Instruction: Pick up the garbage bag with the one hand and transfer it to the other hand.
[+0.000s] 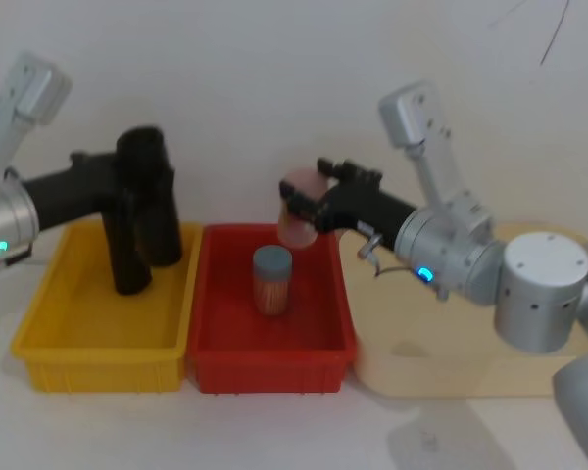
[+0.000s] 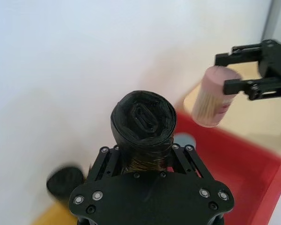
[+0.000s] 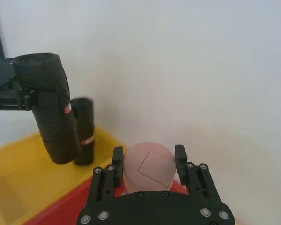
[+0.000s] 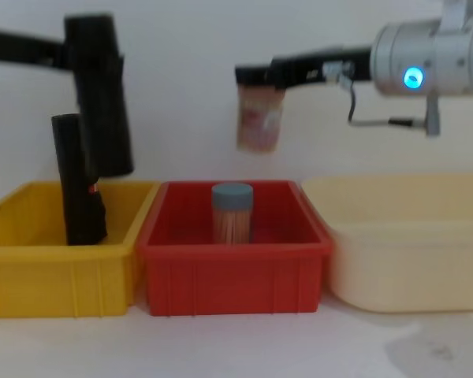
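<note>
The garbage bag (image 1: 157, 201), a black glossy roll, hangs upright above the yellow bin (image 1: 98, 372). My left gripper (image 1: 127, 181) is shut on the bag near its upper half. In the left wrist view the roll's end (image 2: 141, 117) sticks up between the fingers of the left gripper (image 2: 143, 154). In the chest view the bag (image 4: 101, 94) hangs at the upper left. My right gripper (image 1: 309, 201) is over the red bin (image 1: 269, 377), shut on a pink-lidded jar (image 1: 299, 223). The two grippers are apart.
A second black roll with a red mark (image 4: 77, 185) stands in the yellow bin. A grey-lidded jar (image 1: 271, 281) stands in the red bin. A cream tub (image 1: 421, 372) sits to the right of the red bin. A white wall runs close behind.
</note>
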Robot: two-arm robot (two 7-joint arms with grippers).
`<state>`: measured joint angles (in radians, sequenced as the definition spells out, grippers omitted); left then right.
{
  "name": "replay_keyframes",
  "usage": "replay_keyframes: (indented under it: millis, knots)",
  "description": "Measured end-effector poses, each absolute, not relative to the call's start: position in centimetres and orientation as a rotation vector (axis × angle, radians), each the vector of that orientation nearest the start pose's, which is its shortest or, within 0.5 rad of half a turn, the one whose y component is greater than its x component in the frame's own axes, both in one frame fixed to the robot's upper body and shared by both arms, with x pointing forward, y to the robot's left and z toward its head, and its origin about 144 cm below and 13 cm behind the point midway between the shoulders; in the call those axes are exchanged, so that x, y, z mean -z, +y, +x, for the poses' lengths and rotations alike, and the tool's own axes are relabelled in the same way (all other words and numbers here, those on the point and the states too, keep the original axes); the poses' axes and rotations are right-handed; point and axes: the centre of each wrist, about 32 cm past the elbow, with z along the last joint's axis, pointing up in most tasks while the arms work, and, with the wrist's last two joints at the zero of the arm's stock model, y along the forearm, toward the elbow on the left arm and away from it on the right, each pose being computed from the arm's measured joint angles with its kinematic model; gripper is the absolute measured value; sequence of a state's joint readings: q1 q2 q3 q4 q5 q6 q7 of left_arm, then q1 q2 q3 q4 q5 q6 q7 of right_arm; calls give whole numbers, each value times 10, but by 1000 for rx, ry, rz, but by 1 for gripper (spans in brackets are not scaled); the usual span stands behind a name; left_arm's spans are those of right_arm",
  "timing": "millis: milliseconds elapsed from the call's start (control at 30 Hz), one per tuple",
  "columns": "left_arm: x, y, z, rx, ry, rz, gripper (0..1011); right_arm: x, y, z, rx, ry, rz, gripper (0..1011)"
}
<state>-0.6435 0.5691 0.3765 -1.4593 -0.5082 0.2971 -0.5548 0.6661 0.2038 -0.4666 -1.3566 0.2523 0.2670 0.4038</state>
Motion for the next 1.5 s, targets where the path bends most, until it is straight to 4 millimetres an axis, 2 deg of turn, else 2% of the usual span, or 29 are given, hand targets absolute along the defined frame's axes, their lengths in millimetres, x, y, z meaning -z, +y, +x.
replay_keyframes:
  millis: [367, 633, 800, 833, 933, 1067, 1400, 1500]
  knots:
    - [-1393, 284, 607, -669, -257, 33, 382, -1352, -189, 593, 908, -303, -46, 651]
    - [-1412, 261, 637, -558, -300, -29, 382, -1366, -210, 588, 1002, -365, -68, 651]
    - [-1415, 241, 664, -478, -308, -64, 382, -1367, -224, 583, 1071, -384, -115, 652]
    - [-1415, 241, 664, -478, -308, -64, 382, -1367, -224, 583, 1071, -384, -115, 651]
    - [-1411, 224, 688, -420, -299, -93, 382, -1364, -234, 579, 1118, -381, -157, 651]
    - [-1407, 203, 711, -360, -288, -115, 382, -1357, -241, 577, 1157, -366, -198, 651]
    - [-1404, 177, 727, -293, -287, -118, 382, -1341, -253, 573, 1224, -317, -251, 655]
    - [-1404, 172, 729, -278, -290, -116, 382, -1338, -255, 573, 1237, -307, -259, 736]
